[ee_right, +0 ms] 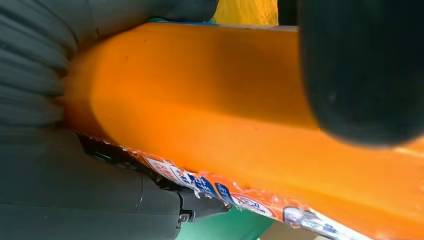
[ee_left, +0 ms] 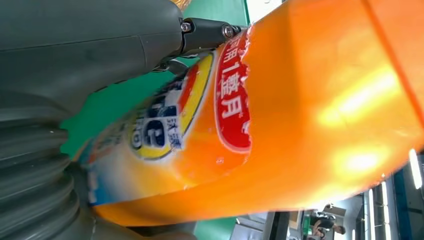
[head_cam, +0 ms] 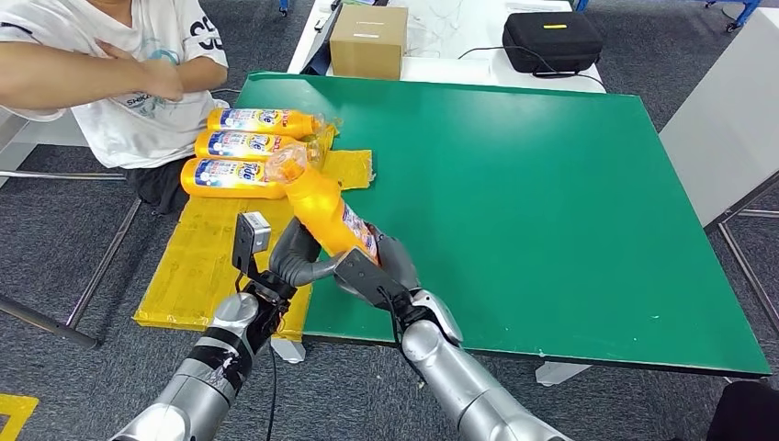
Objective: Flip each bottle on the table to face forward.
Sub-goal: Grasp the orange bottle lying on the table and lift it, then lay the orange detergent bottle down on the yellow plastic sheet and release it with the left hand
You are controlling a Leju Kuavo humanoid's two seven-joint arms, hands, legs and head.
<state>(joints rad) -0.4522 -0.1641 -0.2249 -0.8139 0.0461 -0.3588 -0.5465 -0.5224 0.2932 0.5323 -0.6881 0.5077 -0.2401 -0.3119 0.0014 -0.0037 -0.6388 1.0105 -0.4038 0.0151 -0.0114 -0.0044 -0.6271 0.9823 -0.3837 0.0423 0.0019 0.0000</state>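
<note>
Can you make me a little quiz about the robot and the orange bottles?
1. True or false: both robot hands hold the tilted orange plastic bottle.
2. How many orange bottles lie in a row on the yellow mat?
3. The table top is: A red, B green, C white.

Key:
1. True: the left robot hand and right robot hand both grip it.
2. Three.
3. B.
</note>
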